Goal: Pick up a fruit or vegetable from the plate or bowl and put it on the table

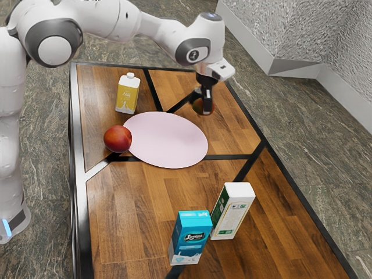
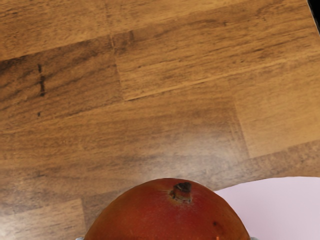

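My gripper (image 1: 206, 104) is just past the plate's far rim, on the side toward the exterior view's upper right. It is shut on a red and greenish fruit (image 1: 203, 106). From the wrist camera the same fruit (image 2: 170, 212) looks like a mango with a dark stem, with slivers of the fingers on its two sides. Whether its underside touches the table is hidden. The pink plate (image 1: 165, 139) has nothing on its middle; its edge (image 2: 280, 205) lies beside the held fruit in the wrist view. A round red fruit (image 1: 117, 139) overlaps the plate's left rim in the exterior view.
A yellow and white carton (image 1: 128, 94) stands behind the plate at the exterior view's left. A blue carton (image 1: 190, 237) and a white and green carton (image 1: 232, 211) stand close together toward its bottom. Wooden tabletop (image 1: 235, 131) extends beside the gripper.
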